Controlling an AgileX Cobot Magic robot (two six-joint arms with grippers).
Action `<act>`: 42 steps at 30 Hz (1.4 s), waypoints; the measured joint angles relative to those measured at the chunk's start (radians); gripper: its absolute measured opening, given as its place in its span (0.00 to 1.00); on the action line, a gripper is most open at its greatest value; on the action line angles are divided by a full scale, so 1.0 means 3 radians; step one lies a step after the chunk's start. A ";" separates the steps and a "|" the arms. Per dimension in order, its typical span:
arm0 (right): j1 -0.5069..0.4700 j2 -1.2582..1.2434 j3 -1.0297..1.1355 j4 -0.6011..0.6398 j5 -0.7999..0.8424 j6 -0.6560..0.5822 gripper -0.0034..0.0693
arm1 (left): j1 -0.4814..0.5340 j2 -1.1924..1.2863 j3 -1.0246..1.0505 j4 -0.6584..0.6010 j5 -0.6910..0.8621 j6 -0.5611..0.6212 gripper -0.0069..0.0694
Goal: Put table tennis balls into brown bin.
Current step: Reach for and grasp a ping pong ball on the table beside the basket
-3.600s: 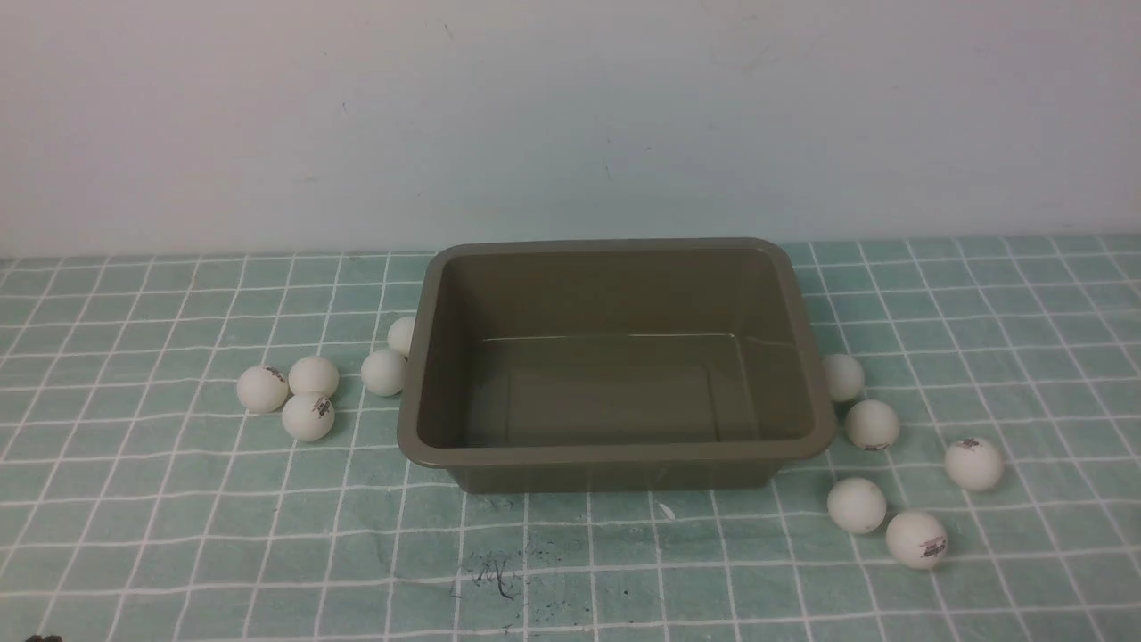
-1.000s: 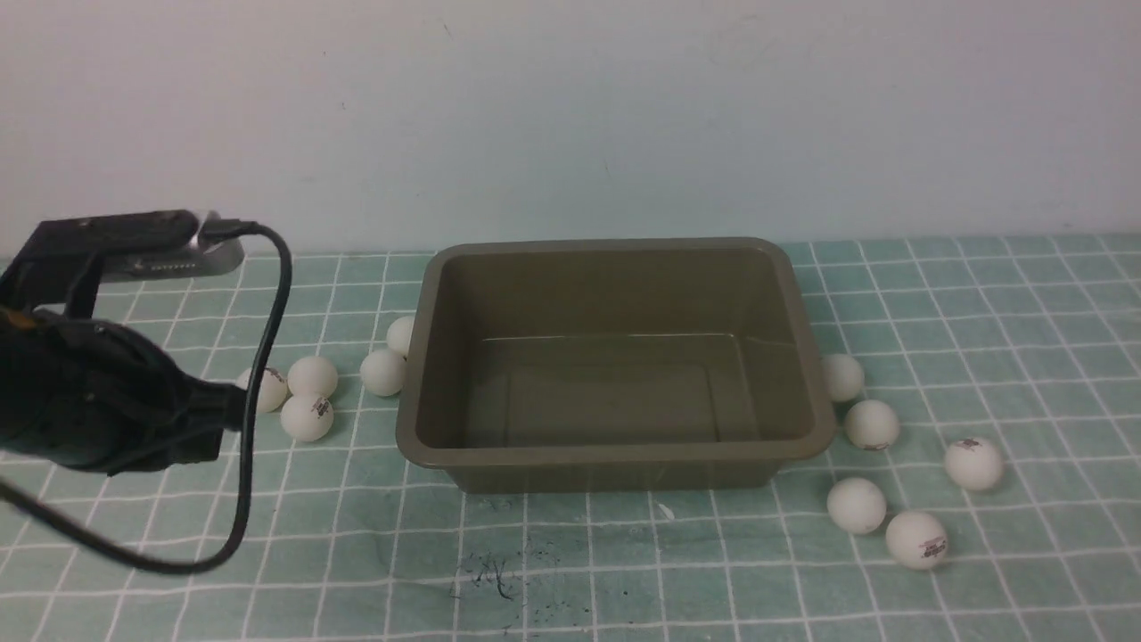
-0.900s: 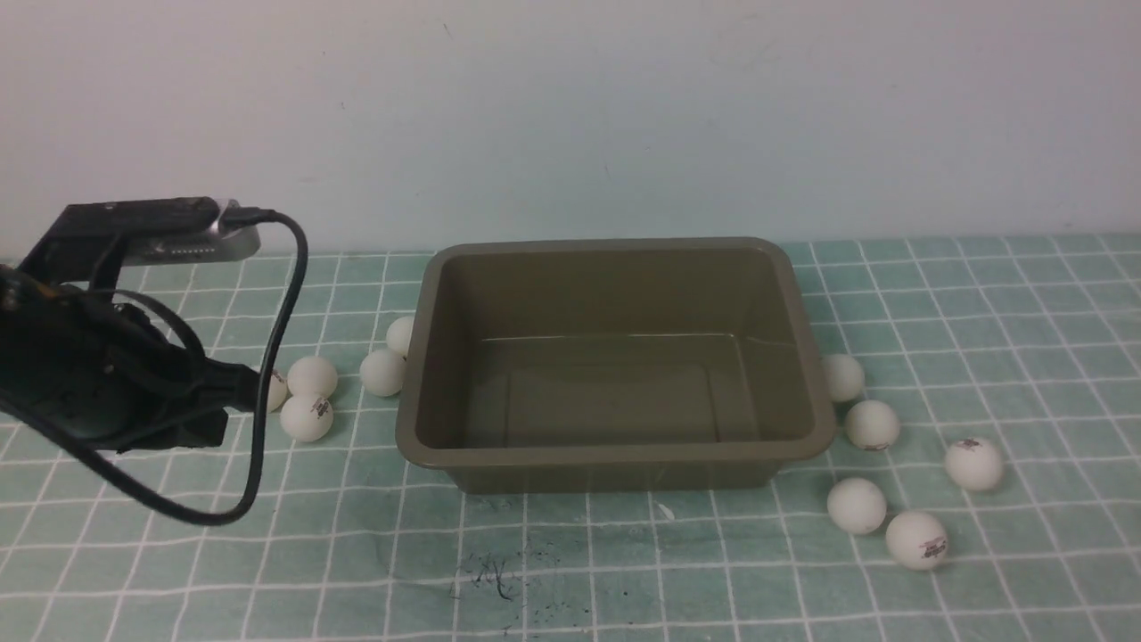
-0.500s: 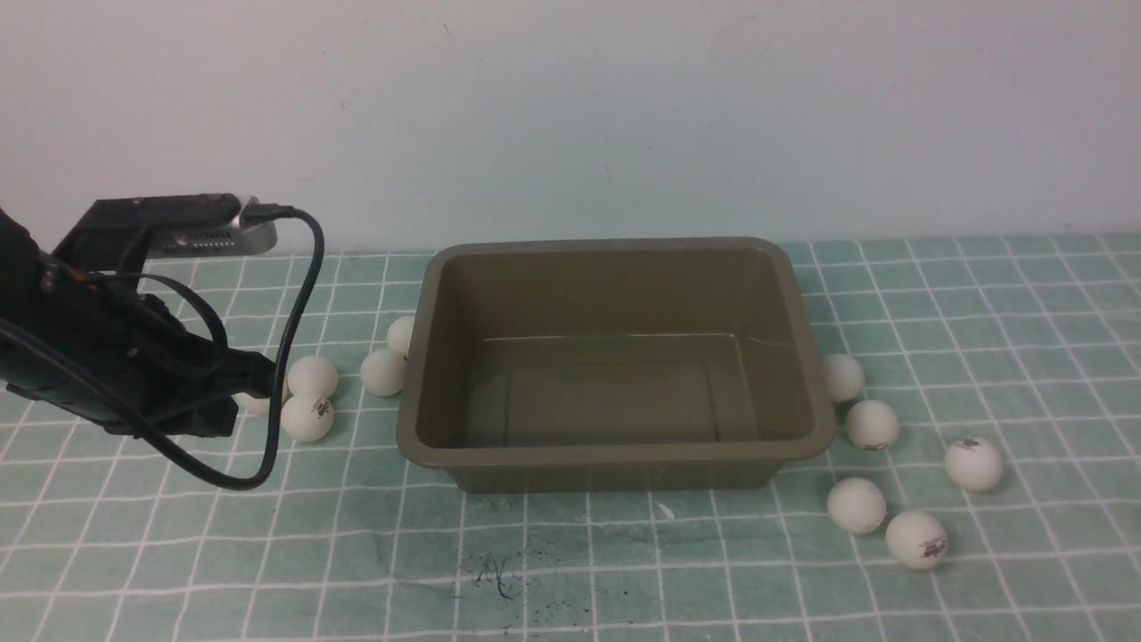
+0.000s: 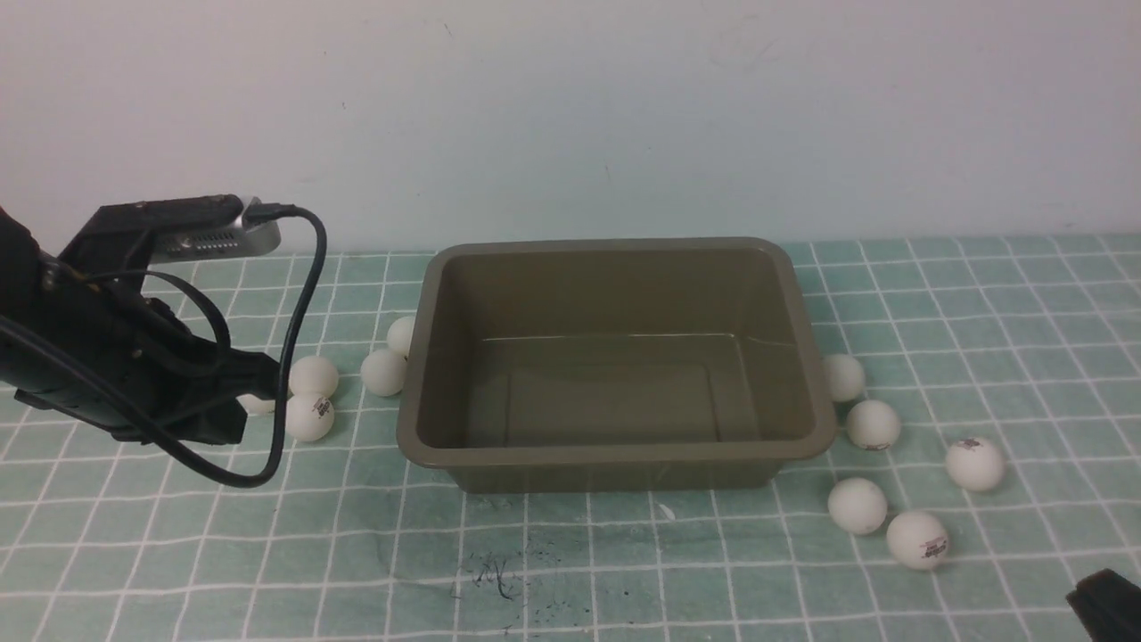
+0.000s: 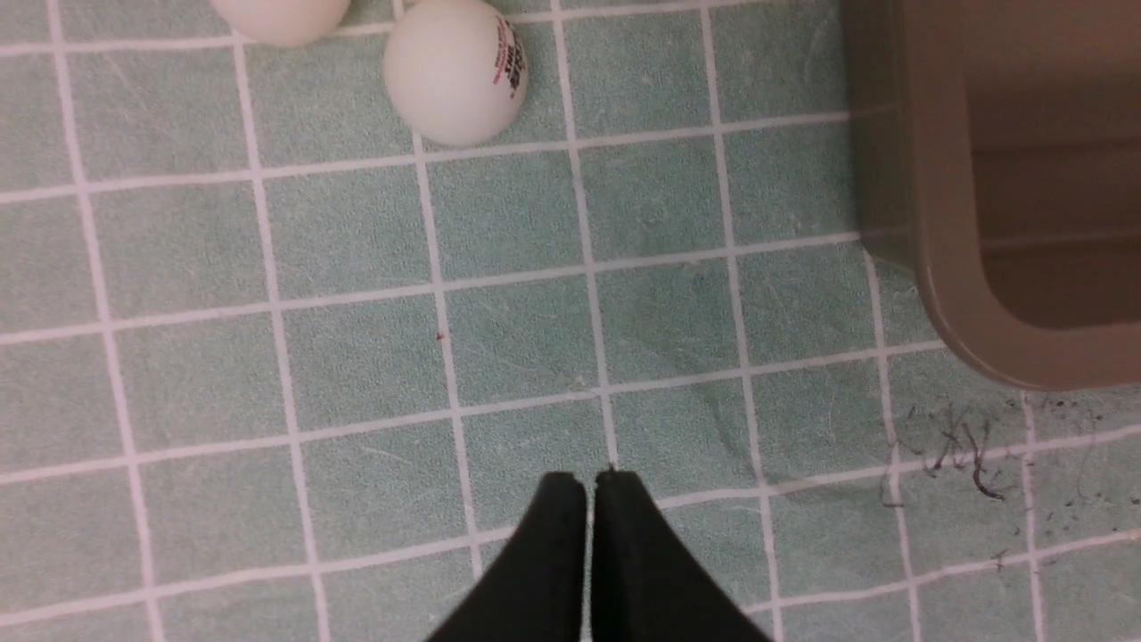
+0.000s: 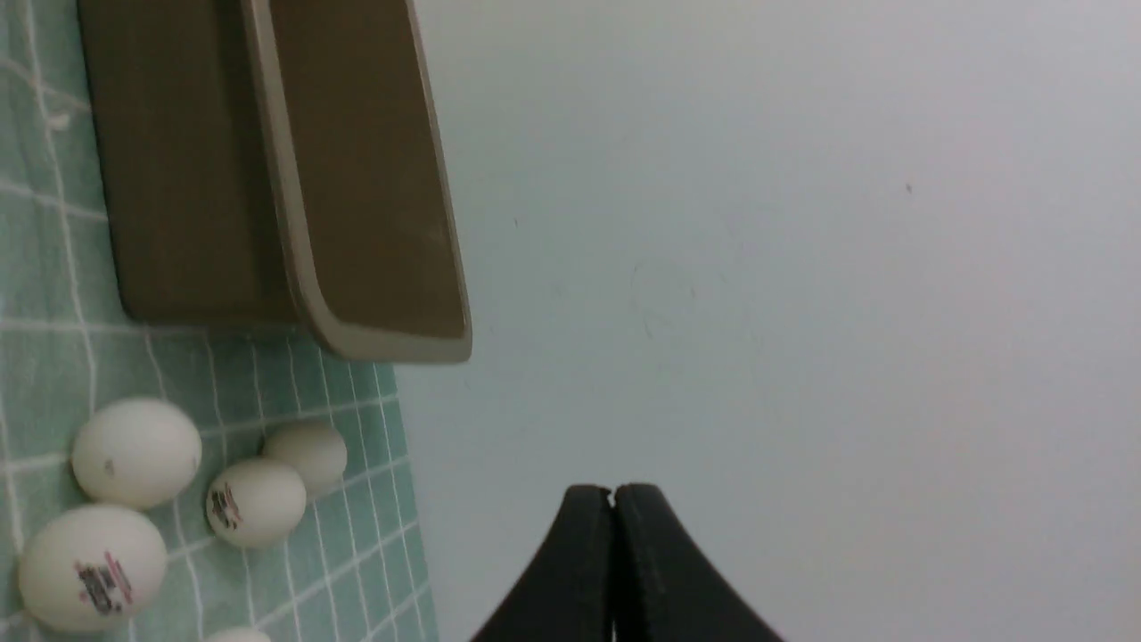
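Note:
The brown bin [image 5: 615, 455] stands empty mid-table. Several table tennis balls lie to its left, among them two [image 5: 313, 376] [image 5: 309, 417] beside my left arm and two [image 5: 384, 372] [image 5: 402, 334] against the bin's wall; one more [image 5: 257, 406] is half hidden behind the arm. Several others lie to the right [image 5: 842, 377] [image 5: 872, 424] [image 5: 973, 464] [image 5: 857, 506] [image 5: 916, 539]. My left gripper [image 6: 589, 477] is shut and empty above bare cloth, a logo ball [image 6: 455, 71] ahead of it and the bin corner [image 6: 945, 303] beside. My right gripper [image 7: 613, 490] is shut and empty, seen against the wall.
A teal checked cloth [image 5: 570, 535] covers the table and a pale wall [image 5: 570, 116] rises behind the bin. The left arm's black cable [image 5: 299, 357] loops down near the left balls. Dark scribbles [image 5: 495, 575] mark the cloth in front of the bin. A black part of the right arm [image 5: 1105, 606] shows at the corner.
My left arm has come in from the left toward the left balls and now covers part of one. A black part of the right arm has appeared at the bottom right corner.

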 joint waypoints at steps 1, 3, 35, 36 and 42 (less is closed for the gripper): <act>0.0000 0.0008 0.0000 0.0002 0.0067 0.0075 0.03 | 0.0000 0.0000 0.0000 -0.0028 0.0008 0.0000 0.08; 0.0000 0.0014 0.0000 0.0217 0.0150 0.0382 0.03 | 0.0000 0.0000 0.0000 -0.0075 0.0054 0.0008 0.08; 0.0000 0.0111 -0.0204 0.0903 0.0355 0.2661 0.03 | 0.0000 -0.0029 0.0000 -0.0344 0.0208 0.0271 0.08; 0.0000 0.0111 -0.0204 0.0858 0.0346 0.2661 0.03 | 0.0000 -0.0029 0.0000 -0.0344 0.0212 0.0275 0.08; 0.0000 0.0113 -0.0182 0.0807 -0.0207 0.3181 0.03 | 0.0000 -0.0029 0.0000 -0.0356 0.0212 0.0373 0.08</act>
